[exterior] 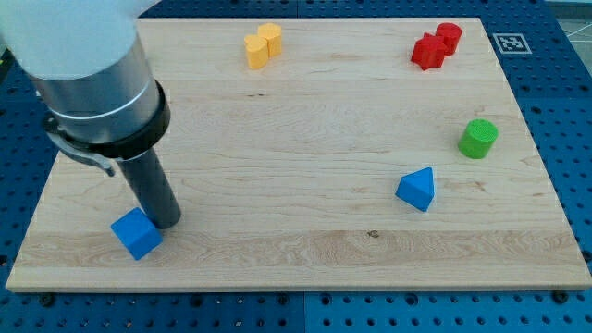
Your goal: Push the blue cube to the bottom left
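The blue cube [136, 233] sits near the bottom left corner of the wooden board [305, 250]. My tip [166, 223] rests on the board right beside the cube, touching its upper right side. The dark rod rises from there to the grey arm housing at the view's top left.
A blue triangular block [417, 189] lies right of centre. A green cylinder [478, 139] stands near the right edge. A red block [436, 46] is at the top right, a yellow block [263, 45] at the top middle. A marker tag [509, 43] sits at the top right corner.
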